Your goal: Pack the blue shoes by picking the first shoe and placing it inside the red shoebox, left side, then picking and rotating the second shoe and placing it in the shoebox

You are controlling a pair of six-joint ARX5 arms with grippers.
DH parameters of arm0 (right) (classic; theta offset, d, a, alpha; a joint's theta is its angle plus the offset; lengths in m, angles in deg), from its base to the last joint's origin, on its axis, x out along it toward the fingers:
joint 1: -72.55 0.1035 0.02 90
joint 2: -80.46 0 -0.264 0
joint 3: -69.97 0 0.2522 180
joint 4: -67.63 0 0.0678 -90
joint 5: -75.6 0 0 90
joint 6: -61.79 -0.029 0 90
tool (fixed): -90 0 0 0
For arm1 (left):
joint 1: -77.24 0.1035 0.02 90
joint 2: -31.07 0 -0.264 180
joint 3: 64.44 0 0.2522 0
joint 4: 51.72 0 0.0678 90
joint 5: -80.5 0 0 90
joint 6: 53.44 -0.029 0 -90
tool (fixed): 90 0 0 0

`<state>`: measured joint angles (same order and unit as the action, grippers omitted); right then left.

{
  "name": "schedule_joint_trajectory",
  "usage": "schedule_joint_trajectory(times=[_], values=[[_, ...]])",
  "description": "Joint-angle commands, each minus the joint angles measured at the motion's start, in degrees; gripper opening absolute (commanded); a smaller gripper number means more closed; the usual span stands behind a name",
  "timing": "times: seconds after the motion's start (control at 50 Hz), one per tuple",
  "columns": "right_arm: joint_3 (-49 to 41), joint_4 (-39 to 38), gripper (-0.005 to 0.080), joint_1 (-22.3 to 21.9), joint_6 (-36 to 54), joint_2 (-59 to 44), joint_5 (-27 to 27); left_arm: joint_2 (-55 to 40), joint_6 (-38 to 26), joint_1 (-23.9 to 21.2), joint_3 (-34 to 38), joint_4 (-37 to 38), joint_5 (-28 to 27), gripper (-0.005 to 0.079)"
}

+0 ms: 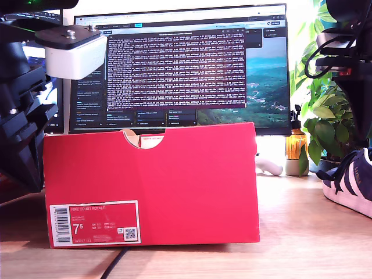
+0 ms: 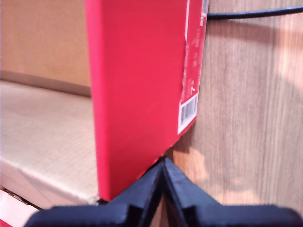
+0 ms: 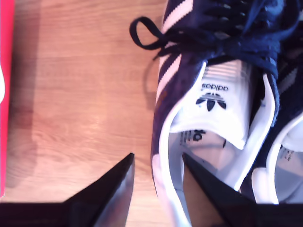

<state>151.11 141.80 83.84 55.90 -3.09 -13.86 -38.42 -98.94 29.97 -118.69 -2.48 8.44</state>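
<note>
Second gripper (image 3: 156, 175) spread open astride blue shoe's (image 3: 208, 80) collar, at 3 o'clock of red shoebox (image 1: 174, 186) in exterior view. First gripper (image 2: 163, 165) pinched empty. Best to clamp wall squarely before lifting.

Cropped and obscured: shoes, box interior, end effectors.

In the exterior view, the blue shoes (image 1: 352, 181) are running off the exterior view's right edge, only one laced stretch and a strip of sole showing; the red shoebox (image 1: 151, 186) is facing the camera with its front wall, hiding its inside but for a glimpse through the notch. The small print on the barcode label (image 1: 96, 222) is reading too fine to make out. In the first wrist view the label is lying blurred, and my first end effector (image 2: 163, 165) is showing only its tips, the rest cut off. In the second wrist view, my second end effector (image 3: 156, 163) is likewise being cropped, and the shoes are running past the frame's edge.
</note>
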Motion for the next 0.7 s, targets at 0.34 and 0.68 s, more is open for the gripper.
schedule_joint_trajectory(times=[0.34,0.68], values=[[-1.33,0.52,0.0286,-0.24,0.11,-9.49,1.46,-0.63,0.5,-0.11,0.74,-0.85,-0.07,-0.0019],[-7.78,-6.86,0.0076,-0.22,-0.72,-10.91,1.44,-0.63,0.48,-0.11,0.74,-0.87,-0.07,-0.0019]])
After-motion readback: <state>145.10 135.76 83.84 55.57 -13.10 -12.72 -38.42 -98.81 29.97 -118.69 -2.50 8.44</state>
